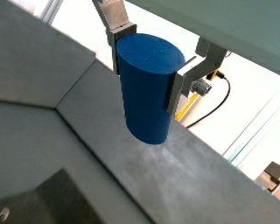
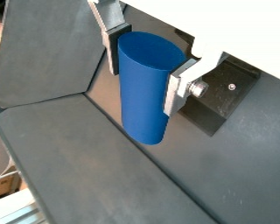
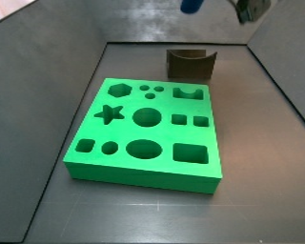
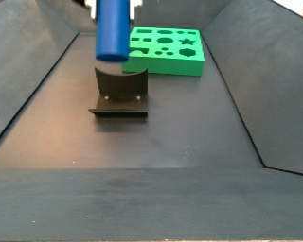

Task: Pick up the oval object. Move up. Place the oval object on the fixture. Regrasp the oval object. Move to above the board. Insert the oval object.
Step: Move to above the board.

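Wrist views: end effector (image 1: 146,68) around oval object (image 1: 146,86)

I look into a dark grey matte floor (image 4: 167,142) hemmed by sloping dark walls (image 4: 34,90), the seams plain in both side views (a soft sheen lies on the panels). Past the rim, in a wrist view, a bright washed-out room (image 1: 257,109) shows, with a black cable (image 1: 189,107).

I read even, diffuse overhead light, no harsh glare. The bright green slab with cut-outs (image 3: 145,131) casts a soft shadow. Wrist views are slightly soft; the gripper (image 1: 154,59), above the floor, holds a smooth blue oval peg (image 1: 147,86) with dull sheen.
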